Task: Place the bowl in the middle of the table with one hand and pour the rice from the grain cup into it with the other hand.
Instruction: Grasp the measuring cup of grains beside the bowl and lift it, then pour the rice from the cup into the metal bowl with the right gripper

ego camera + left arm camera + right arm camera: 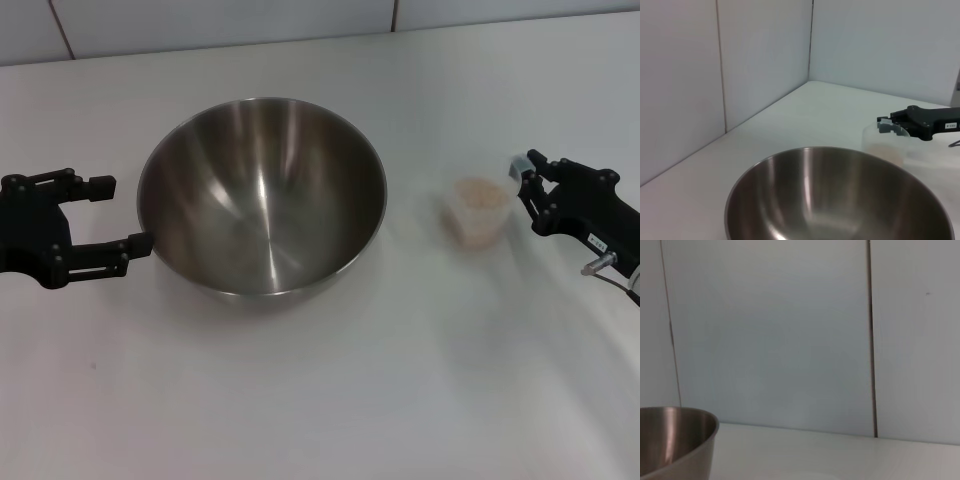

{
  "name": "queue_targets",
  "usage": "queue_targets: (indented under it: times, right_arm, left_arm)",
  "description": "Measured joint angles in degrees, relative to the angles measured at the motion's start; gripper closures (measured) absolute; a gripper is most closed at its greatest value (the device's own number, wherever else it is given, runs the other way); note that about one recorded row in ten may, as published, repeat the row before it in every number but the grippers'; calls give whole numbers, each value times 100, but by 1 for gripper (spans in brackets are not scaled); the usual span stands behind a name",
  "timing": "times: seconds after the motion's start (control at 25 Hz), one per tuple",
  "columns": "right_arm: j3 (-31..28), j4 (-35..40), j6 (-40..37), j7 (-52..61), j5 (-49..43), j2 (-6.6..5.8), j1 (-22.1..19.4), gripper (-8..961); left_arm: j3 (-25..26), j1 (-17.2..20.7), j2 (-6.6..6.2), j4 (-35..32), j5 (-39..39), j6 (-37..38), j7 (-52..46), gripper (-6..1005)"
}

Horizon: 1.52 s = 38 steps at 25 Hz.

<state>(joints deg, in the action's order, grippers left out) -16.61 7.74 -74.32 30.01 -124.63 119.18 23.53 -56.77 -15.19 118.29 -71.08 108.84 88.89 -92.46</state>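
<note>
Grain cup small, light, thin plastic, full of rice; grab sides gently. Right gripper near it, fingers unclear. Left gripper open beside bowl.

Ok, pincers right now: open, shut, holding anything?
Left pincer: open, empty, beside the bowl.
Right pincer: open, empty, next to the grain cup.

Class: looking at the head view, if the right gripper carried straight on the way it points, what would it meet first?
Probably the grain cup of rice: the right gripper points at it, just short of its rim.
</note>
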Motion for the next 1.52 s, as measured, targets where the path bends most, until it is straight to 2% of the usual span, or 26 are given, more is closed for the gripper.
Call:
queue_targets:
  times: [0.4,0.52,0.56,0.6,0.64,0.72,0.8,0.88,1.04,1.2,1.4,1.52]
  right_arm:
    - [-13,-31,-274,-65,81,0,-27,879]
    - [-23,-25,-756,-152,372,0,-108,942]
    - [-23,-35,-992,-249,526,1,-144,942]
    - [-23,-138,-1538,-636,904,8,-201,942]
    - [-23,-138,-1538,-636,904,8,-201,942]
    - [-22,-340,-2005,-1200,1197,14,-205,942]
    - [-11,-704,-2370,-2304,1343,15,-36,942]
    - [7,-827,-2411,-2682,1345,16,60,942]
    - [163,-1516,-2339,-4722,1306,19,392,942]
    - [353,-2243,-1946,-7362,1180,29,542,942]
    - [364,-2953,-1006,-10734,1043,39,617,942]
    - [358,-2997,-879,-11281,953,41,650,942]
  left_arm:
    - [0,-2,8,24,-3,-9,3,194]
    - [1,-2,10,37,-5,-13,5,194]
    - [1,-2,9,53,-5,-13,5,194]
    - [0,-4,10,75,-5,-15,6,194]
    - [0,-4,10,75,-5,-15,6,194]
    - [-4,-15,9,95,-5,-13,7,194]
    - [-13,-32,9,123,-5,-18,11,194]
    - [-18,-57,6,150,-5,-30,13,194]
    - [-63,-70,0,153,51,-50,13,194]
    - [-110,-89,17,10,434,-55,-79,194]
    - [-146,-115,21,-64,539,-59,-132,194]
    - [-147,-129,21,-66,541,-62,-133,194]
